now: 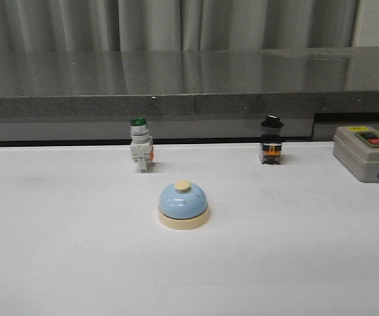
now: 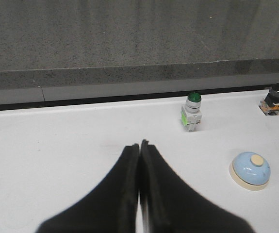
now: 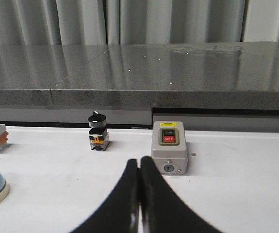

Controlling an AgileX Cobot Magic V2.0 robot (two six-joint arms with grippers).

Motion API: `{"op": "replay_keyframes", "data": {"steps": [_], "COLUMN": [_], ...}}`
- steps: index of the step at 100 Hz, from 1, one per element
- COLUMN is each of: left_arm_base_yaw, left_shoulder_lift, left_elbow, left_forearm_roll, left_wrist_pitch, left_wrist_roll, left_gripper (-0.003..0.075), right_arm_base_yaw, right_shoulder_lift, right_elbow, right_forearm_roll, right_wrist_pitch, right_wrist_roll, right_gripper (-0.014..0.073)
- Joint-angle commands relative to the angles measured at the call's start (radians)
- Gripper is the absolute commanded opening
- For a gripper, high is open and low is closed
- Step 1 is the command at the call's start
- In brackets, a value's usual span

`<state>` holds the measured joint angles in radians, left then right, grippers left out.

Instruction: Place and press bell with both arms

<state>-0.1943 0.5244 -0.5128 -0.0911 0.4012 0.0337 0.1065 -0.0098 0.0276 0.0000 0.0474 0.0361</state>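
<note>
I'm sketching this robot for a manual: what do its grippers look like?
Only the fingertips show, in the wrist views. The left gripper and right gripper each have two plain matte black fingers, broad below and curving to narrow tips. No cables, markings or arms are visible.

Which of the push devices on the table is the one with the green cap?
The white pushbutton switch, standing upright behind the blue bell to its left. The black selector switch has a black knob; the grey box has a red button.
</note>
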Motion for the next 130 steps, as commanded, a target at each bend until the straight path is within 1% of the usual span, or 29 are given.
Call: {"op": "replay_keyframes", "data": {"steps": [1,20,30,46,61,79,91,102,110,130], "left_arm_base_yaw": [0.005,0.005,0.005,0.005,0.005,0.005,0.029,0.065,0.088,0.113], "left_shoulder_lift": [0.003,0.003,0.001,-0.064,-0.18,-0.339,-0.444,-0.522,-0.561,-0.557], "left_elbow": [-0.026,-0.026,-0.022,0.022,0.115,0.281,0.392,0.463,0.496,0.538], "left_forearm_roll": [-0.012,-0.012,0.046,0.074,0.091,0.138,0.138,0.138,0.138,0.138], "left_wrist_pitch": [-0.078,-0.078,-0.078,-0.09,-0.155,-0.264,-0.334,-0.343,-0.345,-0.382], "left_wrist_roll": [-0.007,-0.007,-0.007,-0.007,-0.007,-0.007,-0.007,-0.007,-0.007,-0.007], "left_gripper": [-0.002,-0.002,-0.002,-0.002,-0.002,-0.002,-0.002,-0.002,-0.002,-0.002], "right_arm_base_yaw": [-0.007,-0.007,-0.007,-0.007,-0.007,-0.007,-0.007,-0.007,-0.007,-0.007], "right_shoulder_lift": [-0.019,-0.019,-0.019,-0.019,-0.019,-0.019,-0.019,-0.019,-0.019,-0.019], "right_elbow": [-0.015,-0.015,-0.015,-0.015,-0.015,-0.015,-0.015,-0.015,-0.015,-0.015], "right_forearm_roll": [-0.013,-0.013,-0.013,-0.013,-0.013,-0.013,-0.013,-0.013,-0.013,-0.013], "right_wrist_pitch": [-0.084,-0.084,-0.084,-0.084,-0.084,-0.084,-0.084,-0.084,-0.084,-0.084], "right_wrist_roll": [-0.004,-0.004,-0.004,-0.004,-0.004,-0.004,-0.004,-0.004,-0.004,-0.004], "right_gripper": [-0.006,-0.006,-0.006,-0.006,-0.006,-0.006,-0.006,-0.006,-0.006,-0.006]}}
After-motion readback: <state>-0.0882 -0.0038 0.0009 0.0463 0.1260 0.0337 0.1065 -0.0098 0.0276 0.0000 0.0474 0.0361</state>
